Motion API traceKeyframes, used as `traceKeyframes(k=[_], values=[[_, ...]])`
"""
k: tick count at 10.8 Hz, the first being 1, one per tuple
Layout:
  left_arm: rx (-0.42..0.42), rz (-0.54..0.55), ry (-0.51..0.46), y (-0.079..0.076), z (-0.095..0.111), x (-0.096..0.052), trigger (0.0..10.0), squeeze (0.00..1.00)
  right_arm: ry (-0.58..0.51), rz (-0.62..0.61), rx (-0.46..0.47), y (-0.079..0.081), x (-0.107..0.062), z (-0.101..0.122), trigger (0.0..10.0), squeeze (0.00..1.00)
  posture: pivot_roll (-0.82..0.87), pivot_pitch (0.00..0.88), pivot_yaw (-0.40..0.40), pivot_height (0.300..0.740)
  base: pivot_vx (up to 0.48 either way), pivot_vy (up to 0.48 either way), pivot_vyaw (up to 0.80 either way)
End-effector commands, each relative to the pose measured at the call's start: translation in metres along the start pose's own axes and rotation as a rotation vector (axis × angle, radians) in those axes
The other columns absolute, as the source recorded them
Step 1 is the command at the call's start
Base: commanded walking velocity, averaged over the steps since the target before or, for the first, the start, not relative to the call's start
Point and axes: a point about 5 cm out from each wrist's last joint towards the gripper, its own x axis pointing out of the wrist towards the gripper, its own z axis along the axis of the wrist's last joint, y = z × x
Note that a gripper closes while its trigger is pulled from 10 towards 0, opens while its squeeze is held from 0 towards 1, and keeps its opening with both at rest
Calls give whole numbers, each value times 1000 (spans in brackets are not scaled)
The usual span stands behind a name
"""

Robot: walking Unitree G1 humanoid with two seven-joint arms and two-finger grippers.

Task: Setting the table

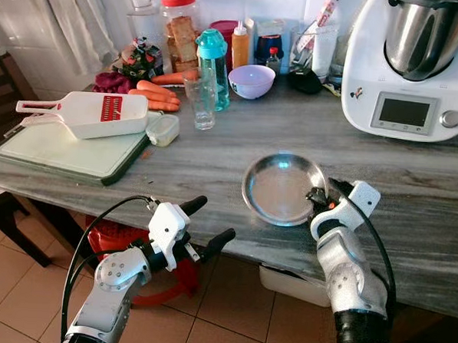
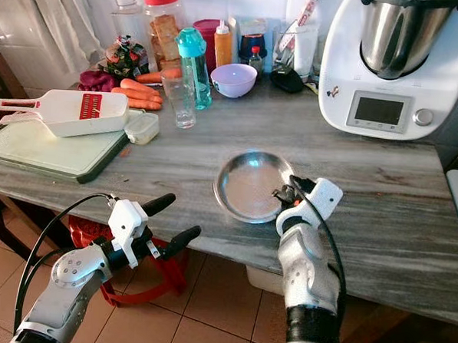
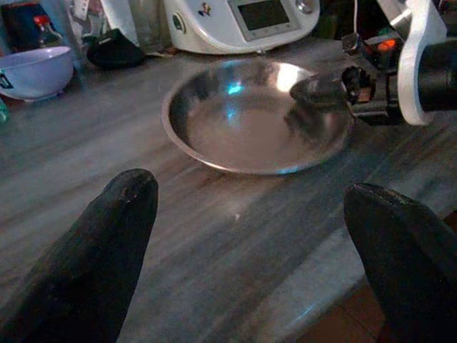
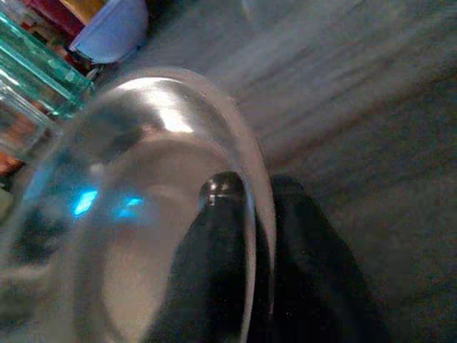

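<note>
Steel plate (image 1: 278, 191) sits centre-right of frame on the marble counter (image 1: 215, 151), near its front edge. Right gripper (image 1: 320, 198) pinches the plate's right rim, one finger inside, one outside. Left gripper (image 1: 209, 223) spread wide, holding nothing, just in front of the edge. Risk: thin slick rim slips on lifting; plate tilts, clatters off counter.

Near edge: bare counter (image 1: 214, 171) between cutting board (image 1: 61, 153) and steel plate (image 1: 278, 188) — room to pass.
Right: open stretch before the food processor (image 1: 411, 66).
Back: glass (image 1: 200, 101), bottle (image 1: 214, 67), bowl (image 1: 251, 81) — crowded.
</note>
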Motion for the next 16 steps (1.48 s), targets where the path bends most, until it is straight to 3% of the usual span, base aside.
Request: traceKeyframes(k=[1,6,12,16], values=[[30,-19,17,2,0,-1,10000,0,26,-12,35,3,3,-2,10000,969,37,0,97,740,0,0,0],[35,-28,18,0,-1,3,10000,0,62,-4,45,3,8,-2,10000,1000,33,0,97,740,0,0,0],[35,-28,17,-3,-2,5,10000,0,130,82,37,20,13,-13,10000,1000,36,0,90,740,0,0,0],[29,-29,13,-3,-4,7,10000,0,-70,164,-60,32,1,16,10000,1000,24,0,90,740,0,0,0]])
